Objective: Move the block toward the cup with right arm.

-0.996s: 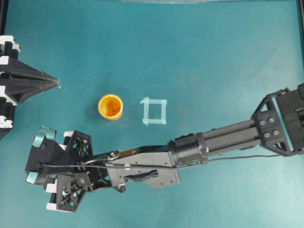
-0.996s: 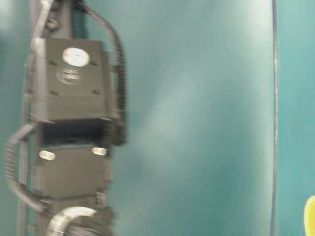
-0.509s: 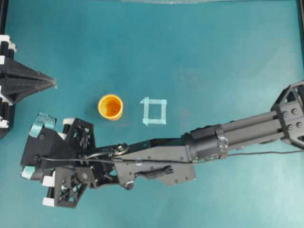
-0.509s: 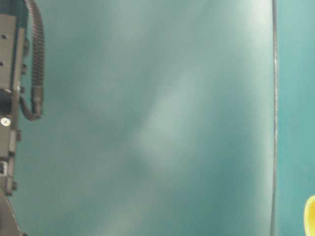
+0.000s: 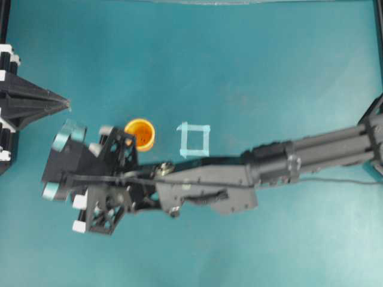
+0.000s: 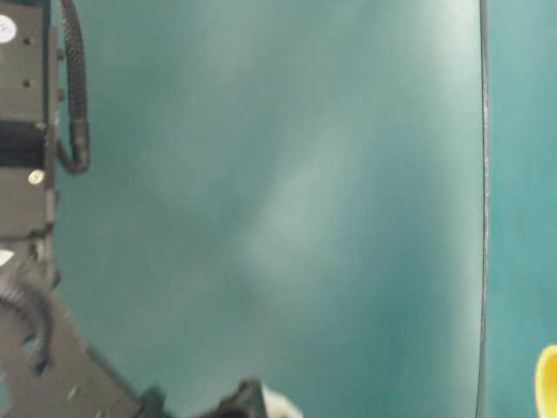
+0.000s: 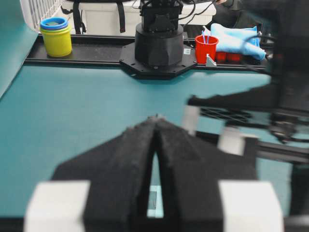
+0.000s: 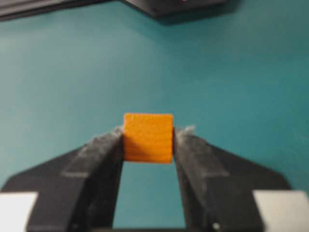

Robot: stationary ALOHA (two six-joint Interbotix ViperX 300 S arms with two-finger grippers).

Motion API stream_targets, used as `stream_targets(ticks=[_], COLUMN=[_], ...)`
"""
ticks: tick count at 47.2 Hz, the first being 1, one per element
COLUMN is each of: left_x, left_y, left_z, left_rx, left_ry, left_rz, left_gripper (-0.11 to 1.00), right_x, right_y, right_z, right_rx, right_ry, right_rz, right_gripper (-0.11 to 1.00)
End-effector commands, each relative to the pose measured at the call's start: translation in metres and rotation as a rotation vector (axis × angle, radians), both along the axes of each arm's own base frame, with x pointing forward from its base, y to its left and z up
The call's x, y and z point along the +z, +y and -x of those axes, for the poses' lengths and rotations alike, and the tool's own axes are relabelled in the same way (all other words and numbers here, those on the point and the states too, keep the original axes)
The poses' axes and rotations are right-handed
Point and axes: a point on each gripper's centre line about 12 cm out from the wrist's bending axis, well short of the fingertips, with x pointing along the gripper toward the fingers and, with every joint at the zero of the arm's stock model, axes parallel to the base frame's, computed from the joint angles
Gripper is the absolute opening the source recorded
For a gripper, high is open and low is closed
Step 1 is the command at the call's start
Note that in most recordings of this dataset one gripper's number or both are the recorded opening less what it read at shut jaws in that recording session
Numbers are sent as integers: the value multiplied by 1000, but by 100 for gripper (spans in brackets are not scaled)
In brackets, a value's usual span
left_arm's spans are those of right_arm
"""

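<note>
Right gripper (image 8: 148,145) clamped on the block (image 8: 148,137): one finger (image 8: 104,159) against each side face of the cube, tips level with its near half, teal surface (image 8: 231,72) visible behind and under it. Block looks lifted clear of the surface, can't confirm from this angle.

Overhead: right arm (image 5: 263,173) reaches across from the right edge, gripper head sits just left of and below the cup (image 5: 140,133). Lattice finger frame touches or overlaps the cup's left edge in this view; can't tell if it's real contact or only height overlap. Block itself is hidden under the gripper here, so relative to the cup it's just beside it, on the lower-left.

Cup stands upright, orange inside facing up. Pale blue tape square (image 5: 194,140) lies just right of the cup, nothing inside it.

Left gripper (image 5: 67,106) parked well left of the cup, above the right gripper head, fingers (image 7: 130,159) pressed together to a point, holding nothing.

Table-level view: only a sliver of the cup's yellow rim (image 6: 548,383) at the right edge and black arm parts at left.
</note>
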Motion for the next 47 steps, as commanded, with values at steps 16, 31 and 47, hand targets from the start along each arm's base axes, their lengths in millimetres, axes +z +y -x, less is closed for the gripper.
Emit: stream_targets(ticks=[16,31,47], left_x=[14,14,14], left_y=[0,0,0], left_z=[-2,-2,-2], left_rx=[1,1,1], left_ry=[-38,-38,-38], left_rz=[-1,-1,-1], left_gripper=[1,1,1], right_x=[26,17,12], right_y=[-29,-48,-75], right_z=[38,59,65], right_rx=[-16,-10,-59], right_ry=[-37,-54,-39], right_rz=[-13,-27,-23], right_gripper=[41,41,41])
